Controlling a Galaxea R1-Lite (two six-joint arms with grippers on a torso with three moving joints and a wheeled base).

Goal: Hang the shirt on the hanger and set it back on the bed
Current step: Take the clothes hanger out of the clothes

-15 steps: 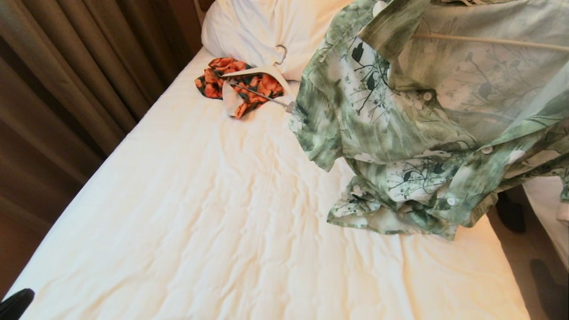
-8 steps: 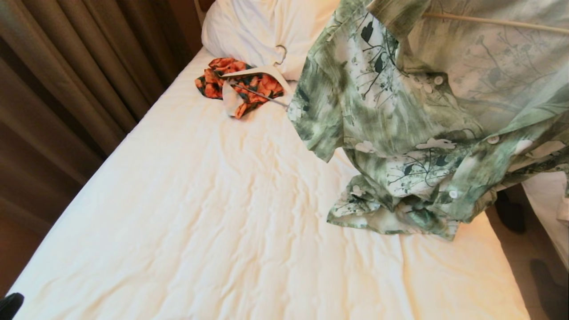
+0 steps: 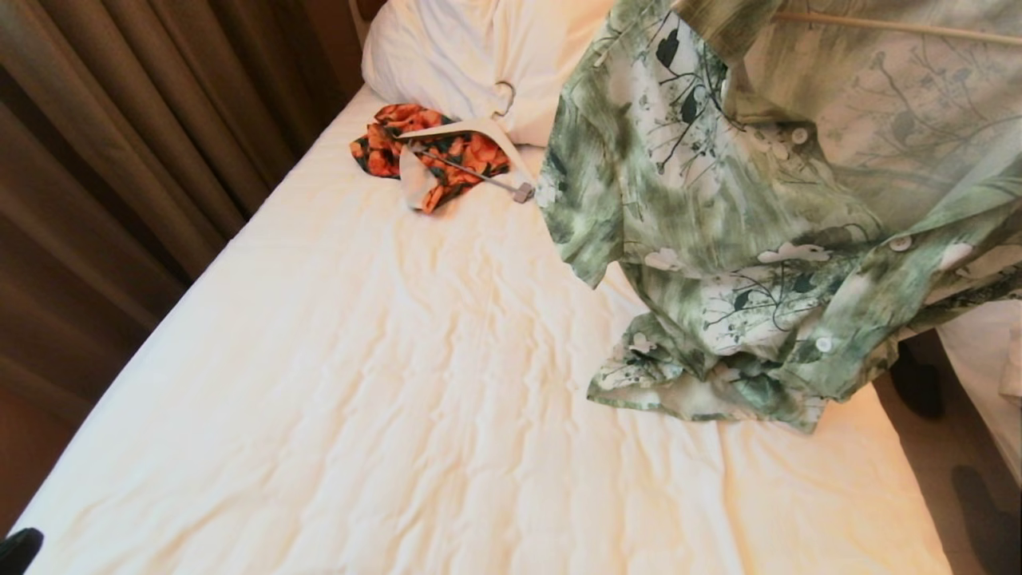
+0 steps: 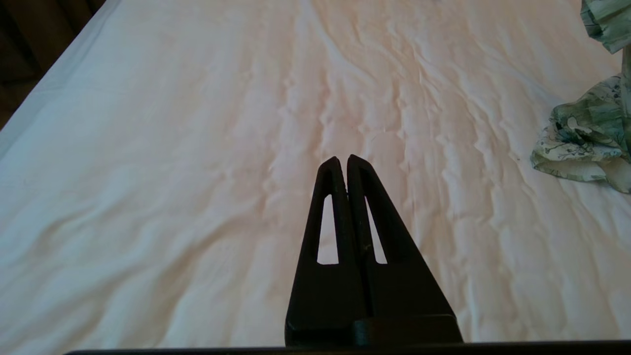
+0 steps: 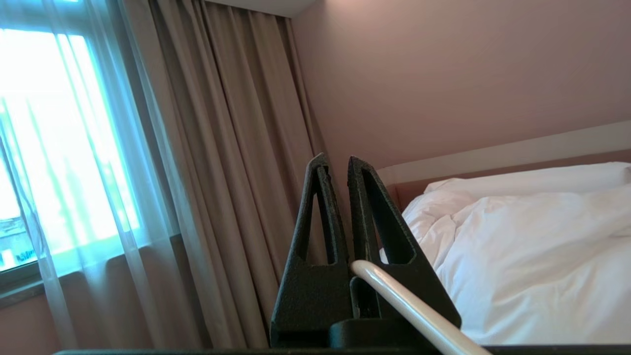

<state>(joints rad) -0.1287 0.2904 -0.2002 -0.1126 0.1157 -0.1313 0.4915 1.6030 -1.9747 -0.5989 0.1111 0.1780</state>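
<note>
The green and white leaf-print shirt point(image 3: 766, 216) hangs in the air at the upper right, draped over the thin cream hanger point(image 3: 886, 27). Its crumpled lower hem point(image 3: 703, 391) rests on the bed point(image 3: 359, 383). In the right wrist view my right gripper point(image 5: 336, 160) is raised high and shut on the hanger's cream rod point(image 5: 399, 298), which sits low between the fingers. My left gripper point(image 4: 343, 160) is shut and empty above the bare sheet, well to the left of the shirt hem point(image 4: 581, 143). Only a dark bit of the left arm point(image 3: 17, 545) shows in the head view.
An orange floral garment point(image 3: 431, 152) on a broad white hanger with a clip bar point(image 3: 471, 128) lies by the pillows point(image 3: 471, 56). Brown curtains point(image 3: 120, 144) run along the bed's left side. A floor gap point(image 3: 942, 455) and a neighbouring bed point(image 3: 990, 367) are to the right.
The shirt and hanger have risen and shifted slightly right, uncovering the clip of the white hanger. The left arm has barely moved at the lower left corner.
</note>
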